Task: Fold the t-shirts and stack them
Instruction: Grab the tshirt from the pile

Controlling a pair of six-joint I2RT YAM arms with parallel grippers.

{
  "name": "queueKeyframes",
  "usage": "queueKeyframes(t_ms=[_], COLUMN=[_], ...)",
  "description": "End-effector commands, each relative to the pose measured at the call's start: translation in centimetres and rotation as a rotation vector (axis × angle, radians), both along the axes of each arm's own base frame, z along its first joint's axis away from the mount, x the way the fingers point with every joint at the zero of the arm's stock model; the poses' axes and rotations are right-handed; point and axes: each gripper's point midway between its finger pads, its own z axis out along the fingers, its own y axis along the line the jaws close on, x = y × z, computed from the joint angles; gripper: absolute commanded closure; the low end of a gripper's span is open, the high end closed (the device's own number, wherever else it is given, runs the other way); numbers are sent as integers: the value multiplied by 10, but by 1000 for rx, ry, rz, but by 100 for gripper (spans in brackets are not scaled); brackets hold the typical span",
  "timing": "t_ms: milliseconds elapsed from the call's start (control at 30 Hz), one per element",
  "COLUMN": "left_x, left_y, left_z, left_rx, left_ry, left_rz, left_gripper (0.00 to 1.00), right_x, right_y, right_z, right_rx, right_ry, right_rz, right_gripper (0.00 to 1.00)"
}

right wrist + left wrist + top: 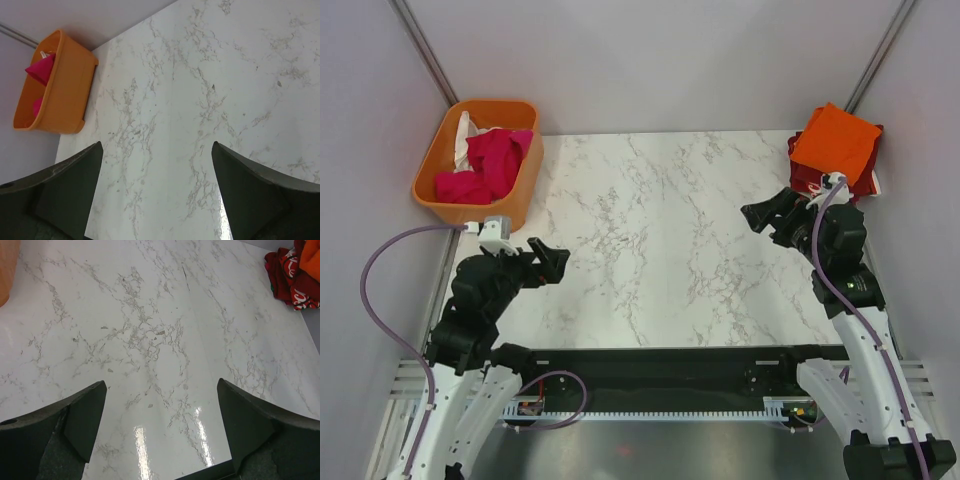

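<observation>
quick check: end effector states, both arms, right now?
left end effector: open, holding nothing.
right end effector: open, holding nothing.

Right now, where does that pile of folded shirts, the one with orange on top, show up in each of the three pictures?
Top view: the pile of shirts lies in the far right corner of the table.
Left wrist view: it is in the top right corner, partly cut off by the picture's edge.
Right wrist view: not in it.
Shared landmark: the marble table shows in all three views. The orange basket sits at its far left corner.
</observation>
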Motion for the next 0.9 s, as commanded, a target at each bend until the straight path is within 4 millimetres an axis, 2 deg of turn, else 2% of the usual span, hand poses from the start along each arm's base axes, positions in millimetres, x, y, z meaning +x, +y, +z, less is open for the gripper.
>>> queueKeyframes(t_ms=[0, 133, 167, 200, 333, 367, 400, 433, 467, 500, 533, 567, 600, 633, 667, 700, 733, 767, 800, 833, 867], left_x=[1, 11, 19, 24, 57, 64, 79, 87, 94, 109, 117, 127, 135, 155, 166, 176, 198, 211, 225, 246, 261], left_y=[0, 15, 22, 25, 38, 45, 47, 51, 63, 68, 75, 88, 94, 105, 119, 126, 132, 138, 141, 140, 141], left_z=[15, 22, 17, 31, 50, 68, 61, 67, 85, 80, 84, 97, 99, 82, 97, 96, 74, 87, 80, 59, 69], left_rx=[43, 94, 120, 122, 213, 228, 262, 266, 251, 259, 250, 221, 211, 212, 199, 190, 188, 167, 165, 164, 164], left_ry=[-30, -16, 26, 16, 93, 76, 123, 127, 105, 142, 144, 135, 147, 211, 191, 203, 265, 240, 258, 306, 278], left_rz=[-22, 60, 103, 131, 221, 260, 271, 289, 335, 346, 359, 381, 386, 403, 444, 458, 459, 458, 454, 425, 419], left_gripper=[0, 0, 0, 0, 0, 0, 0, 0, 0, 0, 0, 0, 0, 0, 0, 0, 1, 1, 6, 8, 9], right_x=[-10, -28, -29, -30, -31, -30, -28, -24, -22, -19, -13, -11, -8, -4, -2, 0, 2, 5, 5, 7, 8], right_y=[4, 16, 18, 19, 23, 23, 23, 23, 23, 23, 24, 24, 24, 24, 24, 23, 23, 24, 26, 27, 28], right_z=[16, 39, 40, 40, 35, 33, 30, 25, 23, 19, 13, 9, 4, -5, -10, -14, -27, -30, -37, -41, -43], right_rx=[-26, -24, -18, -16, -15, -19, -23, -33, -38, -43, -50, -64, -71, -75, -82, -85, -82, -80, -76, -69, -67], right_ry=[-35, -107, -106, -105, -77, -71, -63, -51, -42, -30, -9, -1, 12, 41, 51, 61, 93, 91, 107, 121, 127], right_rz=[44, 133, 144, 152, 183, 184, 186, 185, 188, 188, 194, 199, 203, 205, 207, 205, 203, 209, 216, 218, 224], right_gripper=[2, 2, 2, 2, 2, 2, 2, 2, 2, 2, 2, 2, 2, 2, 2, 2, 2, 2, 2, 2, 2])
